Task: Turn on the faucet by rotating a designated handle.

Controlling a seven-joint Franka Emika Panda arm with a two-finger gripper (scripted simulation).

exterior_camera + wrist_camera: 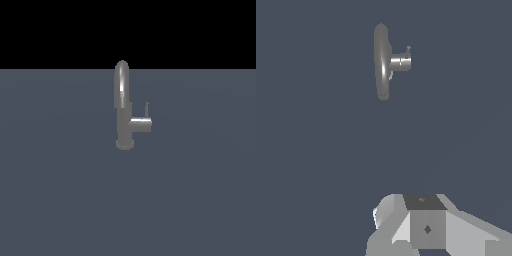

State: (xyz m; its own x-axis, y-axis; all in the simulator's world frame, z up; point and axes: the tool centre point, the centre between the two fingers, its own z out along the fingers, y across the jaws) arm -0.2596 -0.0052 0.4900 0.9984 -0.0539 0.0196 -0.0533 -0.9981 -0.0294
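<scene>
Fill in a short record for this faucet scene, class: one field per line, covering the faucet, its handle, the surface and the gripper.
faucet: grey metallic tap, upright, arched spout on top, round base on the surface
handle: short horizontal stub projecting from the body toward the exterior view's right, with a thin pin standing up at its end
surface: plain blue-grey floor
gripper: out of the exterior view; the wrist view shows only part of its body, well apart from the faucet; fingers not visible, so open or shut cannot be told
contact: none with the handle
</scene>
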